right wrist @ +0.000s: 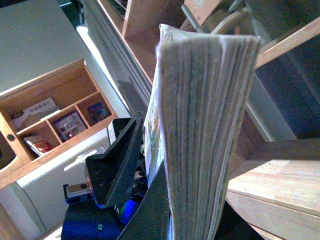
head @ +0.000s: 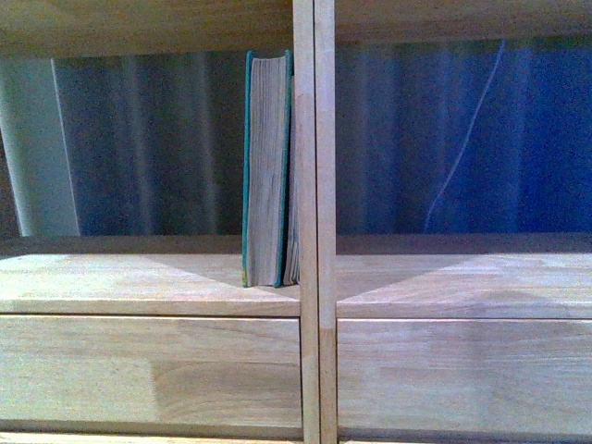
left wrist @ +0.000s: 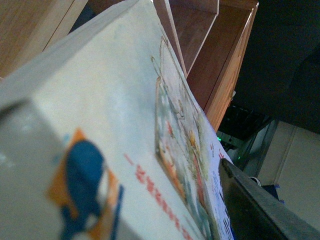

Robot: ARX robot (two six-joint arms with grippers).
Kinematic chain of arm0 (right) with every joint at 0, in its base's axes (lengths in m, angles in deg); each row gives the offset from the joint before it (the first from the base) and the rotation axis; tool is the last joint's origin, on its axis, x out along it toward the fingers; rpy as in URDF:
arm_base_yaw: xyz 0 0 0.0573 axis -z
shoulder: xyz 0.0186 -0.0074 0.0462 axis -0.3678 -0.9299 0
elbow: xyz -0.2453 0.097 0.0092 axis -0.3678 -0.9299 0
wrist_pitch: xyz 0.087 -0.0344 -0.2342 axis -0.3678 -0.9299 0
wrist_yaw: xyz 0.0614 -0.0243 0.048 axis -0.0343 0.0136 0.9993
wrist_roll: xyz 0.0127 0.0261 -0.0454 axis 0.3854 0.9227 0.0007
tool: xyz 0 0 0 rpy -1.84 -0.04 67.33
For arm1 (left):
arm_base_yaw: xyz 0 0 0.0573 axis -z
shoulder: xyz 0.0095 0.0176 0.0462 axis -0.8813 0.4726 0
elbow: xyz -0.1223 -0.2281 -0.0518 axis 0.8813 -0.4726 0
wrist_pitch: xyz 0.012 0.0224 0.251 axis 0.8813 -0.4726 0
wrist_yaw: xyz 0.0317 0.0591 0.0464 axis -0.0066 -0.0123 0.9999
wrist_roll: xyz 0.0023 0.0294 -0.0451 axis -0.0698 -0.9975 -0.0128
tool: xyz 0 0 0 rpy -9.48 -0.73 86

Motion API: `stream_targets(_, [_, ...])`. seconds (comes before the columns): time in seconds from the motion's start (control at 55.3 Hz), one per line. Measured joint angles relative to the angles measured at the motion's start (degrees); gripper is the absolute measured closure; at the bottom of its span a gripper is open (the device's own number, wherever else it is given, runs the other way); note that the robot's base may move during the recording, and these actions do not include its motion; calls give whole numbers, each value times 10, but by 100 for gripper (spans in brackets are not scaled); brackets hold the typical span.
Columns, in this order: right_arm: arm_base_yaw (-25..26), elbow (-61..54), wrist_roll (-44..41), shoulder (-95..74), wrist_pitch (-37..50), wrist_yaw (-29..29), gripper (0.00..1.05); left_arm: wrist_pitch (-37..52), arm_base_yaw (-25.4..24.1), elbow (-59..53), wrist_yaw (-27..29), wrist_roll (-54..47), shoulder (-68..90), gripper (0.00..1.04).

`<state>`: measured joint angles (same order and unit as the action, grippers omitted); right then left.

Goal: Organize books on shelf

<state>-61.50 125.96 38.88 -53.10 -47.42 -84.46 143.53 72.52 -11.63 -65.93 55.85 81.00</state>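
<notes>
The left pincer grips a thin pale paperback with illustrated cover, its dark finger lying on that cover. Whether the right pincer is closed cannot be told. A thick teal-green book stands upright in the left compartment of the light wooden shelf, against the divider.

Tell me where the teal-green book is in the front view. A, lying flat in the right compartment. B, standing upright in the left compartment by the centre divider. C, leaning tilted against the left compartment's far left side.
B: the teal-green book stands upright, page edges toward the camera, at the right end of the left compartment of the shelf, beside its centre divider.
</notes>
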Motion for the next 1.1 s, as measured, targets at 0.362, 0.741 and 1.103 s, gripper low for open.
stream_targets(0.362, [47, 0, 22, -9, -18, 1, 97, -12, 0, -9, 4, -5, -7, 98])
stream_targets(0.741, [110, 7, 35, -15, -50, -43, 67, -39, -18, -19, 9, -31, -16, 98])
stream_targets(1.103, [326, -36, -6, 2, -52, 21, 15, -119, -116, -34, -29, -98, -65, 98])
